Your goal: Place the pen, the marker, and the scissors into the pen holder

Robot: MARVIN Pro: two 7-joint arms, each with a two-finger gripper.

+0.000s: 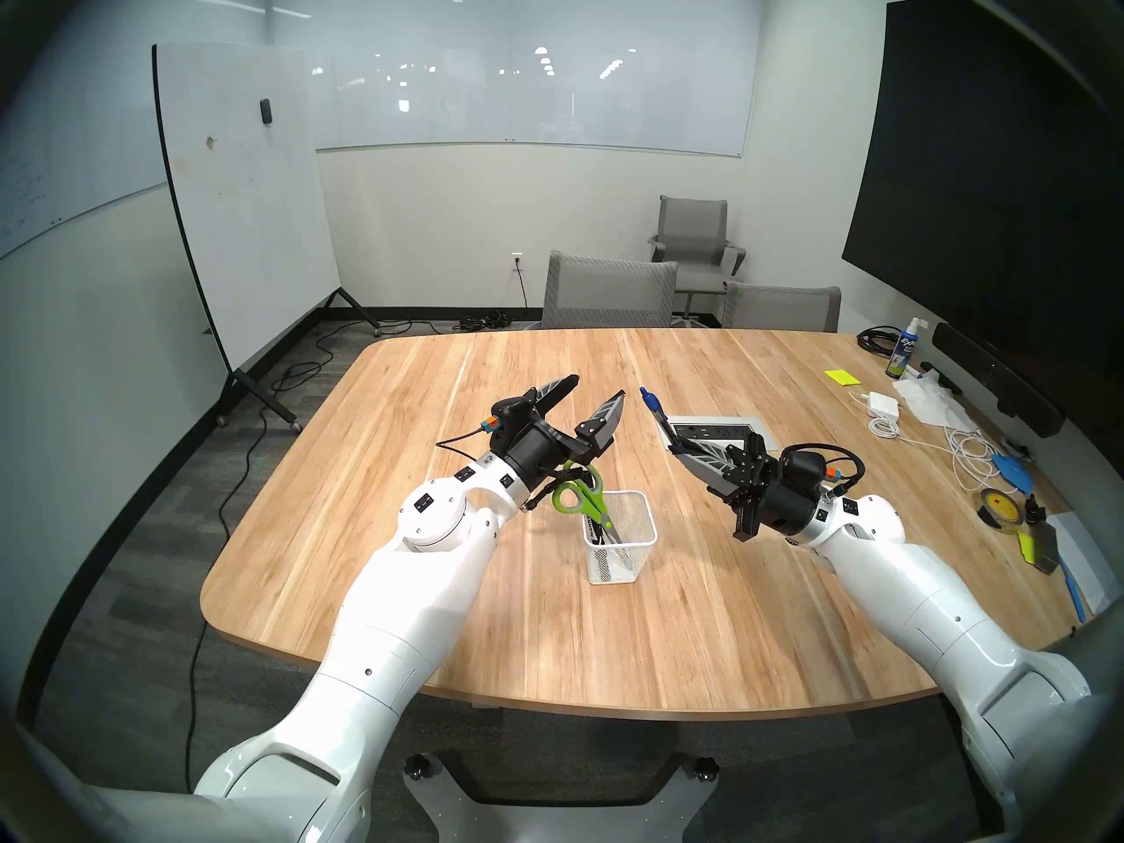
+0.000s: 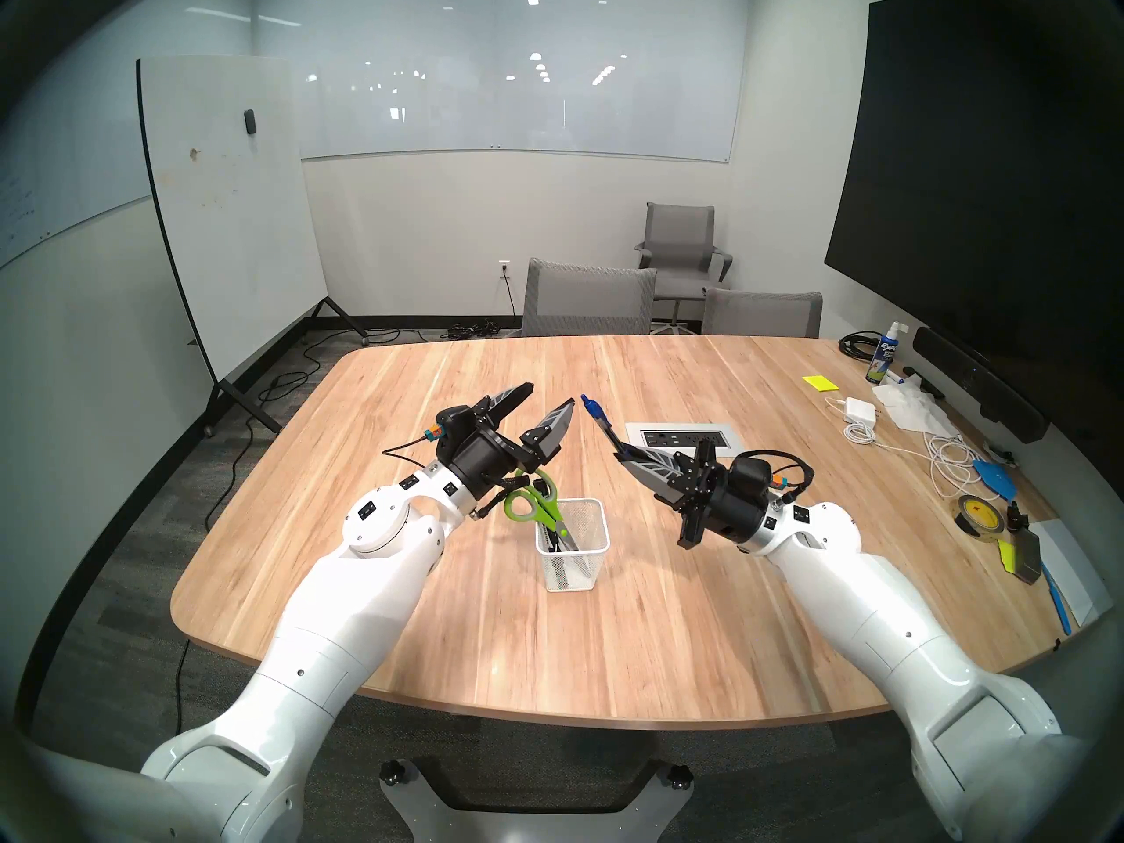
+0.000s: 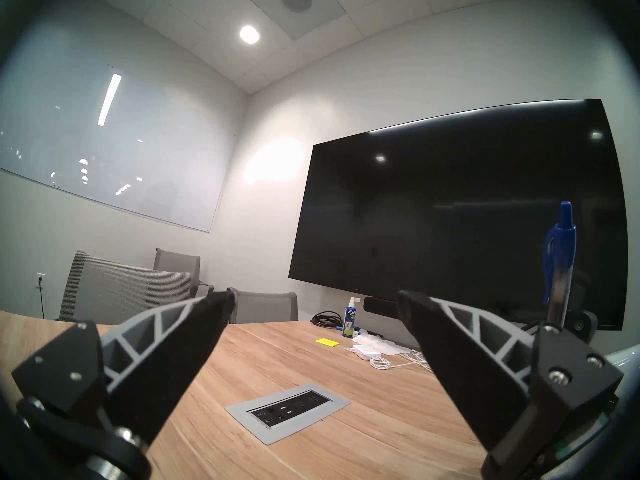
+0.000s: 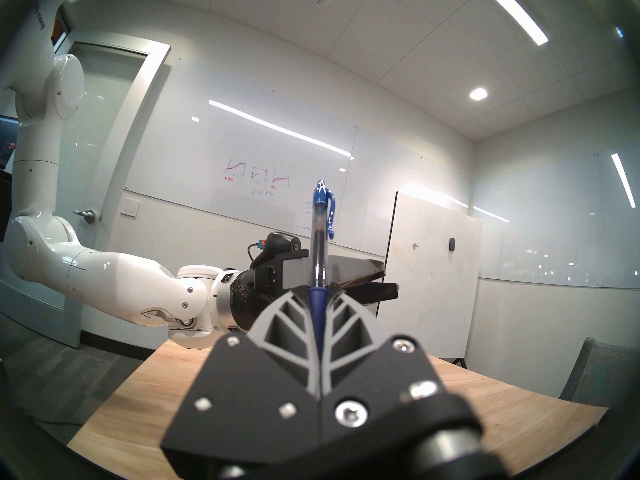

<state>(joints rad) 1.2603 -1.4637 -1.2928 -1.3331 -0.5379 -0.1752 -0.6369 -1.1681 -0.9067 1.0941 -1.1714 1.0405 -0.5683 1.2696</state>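
Note:
The white mesh pen holder (image 1: 621, 540) (image 2: 573, 547) stands on the wooden table between my arms. Blades down inside it are the green-handled scissors (image 1: 576, 496) (image 2: 528, 506), leaning left beside the black marker (image 1: 593, 528). My left gripper (image 1: 596, 387) (image 2: 550, 394) (image 3: 315, 297) hovers open and empty above and behind the holder, angled upward. My right gripper (image 1: 669, 431) (image 2: 617, 446) (image 4: 317, 288) is shut on the blue pen (image 1: 649, 401) (image 2: 592, 410) (image 4: 320, 240) (image 3: 559, 261), raised to the holder's right. The pen's clip end sticks out past the fingertips.
A grey power-socket plate (image 1: 718, 431) (image 3: 287, 411) is set into the table behind my right gripper. At the far right lie a white charger with cables (image 1: 885, 407), yellow sticky notes (image 1: 842, 376), a spray bottle (image 1: 900, 355) and a tape roll (image 1: 997, 507). Grey chairs (image 1: 608, 291) stand beyond the table.

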